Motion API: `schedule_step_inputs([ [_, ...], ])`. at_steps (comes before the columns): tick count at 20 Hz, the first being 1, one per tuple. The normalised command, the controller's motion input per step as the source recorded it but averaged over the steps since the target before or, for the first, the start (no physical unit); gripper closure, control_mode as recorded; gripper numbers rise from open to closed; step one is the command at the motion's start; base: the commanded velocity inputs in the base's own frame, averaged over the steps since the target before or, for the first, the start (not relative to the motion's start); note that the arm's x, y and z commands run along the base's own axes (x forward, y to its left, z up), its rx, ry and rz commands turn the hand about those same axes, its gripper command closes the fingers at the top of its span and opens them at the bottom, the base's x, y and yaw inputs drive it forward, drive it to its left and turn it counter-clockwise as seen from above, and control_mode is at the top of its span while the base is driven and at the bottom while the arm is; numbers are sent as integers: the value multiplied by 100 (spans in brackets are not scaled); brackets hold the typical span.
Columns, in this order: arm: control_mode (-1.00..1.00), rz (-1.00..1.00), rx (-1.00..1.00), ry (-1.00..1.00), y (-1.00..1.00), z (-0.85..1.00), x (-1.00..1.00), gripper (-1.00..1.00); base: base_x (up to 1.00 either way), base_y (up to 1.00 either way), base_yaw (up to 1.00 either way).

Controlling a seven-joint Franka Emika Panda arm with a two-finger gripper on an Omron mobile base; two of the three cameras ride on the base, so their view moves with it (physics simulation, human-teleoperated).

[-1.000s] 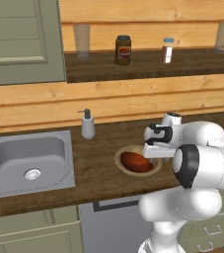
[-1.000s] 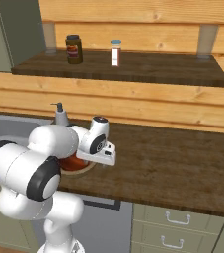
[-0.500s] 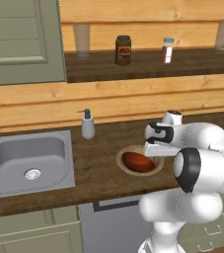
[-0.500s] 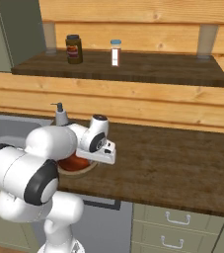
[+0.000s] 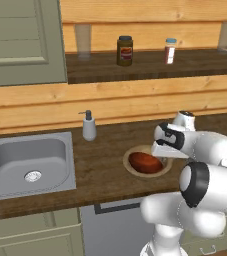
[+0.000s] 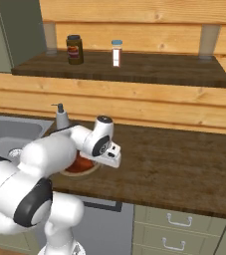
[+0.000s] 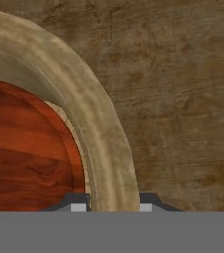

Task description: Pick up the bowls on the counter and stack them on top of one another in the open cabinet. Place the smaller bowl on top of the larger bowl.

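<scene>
Left base view: counter, long dark wood grain, runs across the frame; steel sink inset at its left end. Open cabinet above, plank backing, holding a dark jar and a small white bottle, well apart from each other. Grey-green door cabinet at upper left. Soap dispenser upright on the counter just right of the sink. Larger bowl, tan, sits on the counter right of the dispenser; smaller bowl, reddish-brown, rests inside it. Hand view: gripper is down over the tan bowl's right rim, one fingertip inside the rim, the other outside on the counter side, the thick rim between them – closed on the larger bowl's rim. Red bowl lies just left of the inner fingertip
</scene>
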Motion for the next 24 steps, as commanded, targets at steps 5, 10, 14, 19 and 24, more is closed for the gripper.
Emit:
schedule_step_inputs([
  [5,-100,-32,12,-10,-56,15,-33,100,0,0,0],
  [10,-100,-39,14,-7,-56,52,-41,100,0,0,0],
  [14,-100,-33,18,-7,-45,83,-66,100,0,0,0],
  [19,-100,-25,14,-6,-40,89,-66,100,0,0,0],
  [24,-100,-16,7,0,-31,90,-66,100,0,0,0],
])
